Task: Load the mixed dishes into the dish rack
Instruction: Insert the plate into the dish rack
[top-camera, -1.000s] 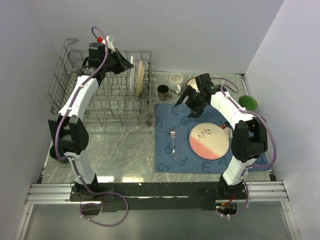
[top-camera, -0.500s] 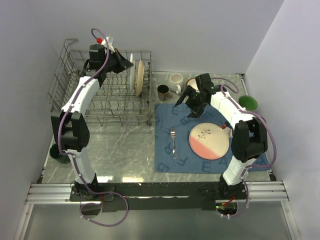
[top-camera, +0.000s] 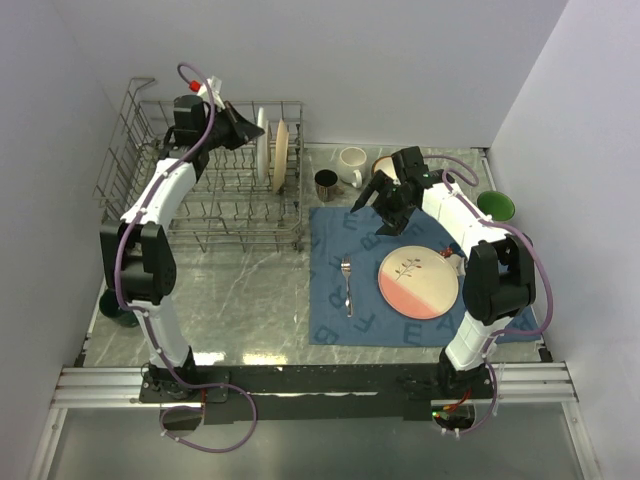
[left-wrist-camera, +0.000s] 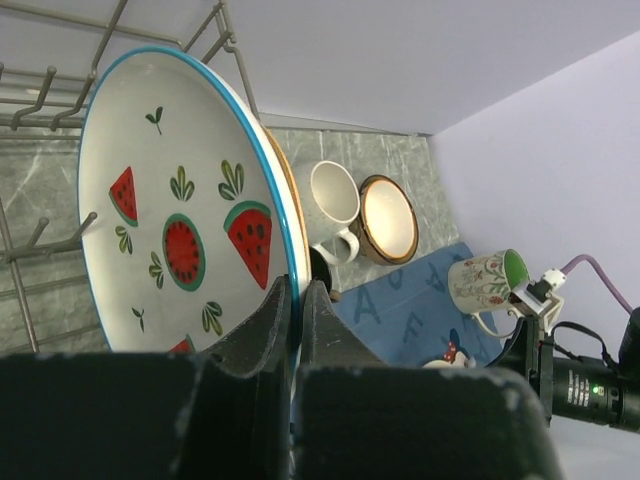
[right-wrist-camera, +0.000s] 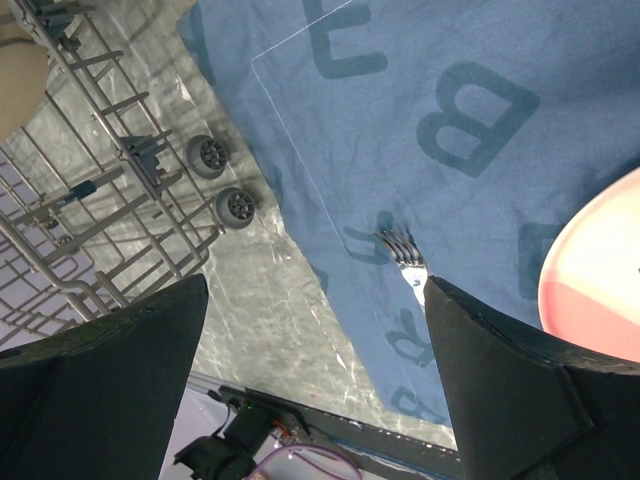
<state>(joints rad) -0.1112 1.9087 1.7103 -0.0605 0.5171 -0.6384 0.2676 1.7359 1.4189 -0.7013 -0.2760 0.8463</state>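
Note:
In the grey wire dish rack a white watermelon-print plate stands on edge, and my left gripper is shut on its blue rim. A tan plate stands right beside it. From above, the left gripper sits at the rack's back right. My right gripper hangs open and empty over the blue placemat. Through the right wrist view its jaws frame the fork. The fork and a pink-and-cream plate lie on the mat.
A white mug, a dark mug and a brown-rimmed bowl stand behind the mat. A floral mug with a green inside sits at the far right, and its print shows in the left wrist view. Walls close in on three sides.
The left wrist has shifted slightly down and left over the rack, still gripping the plate. The right arm has not moved.

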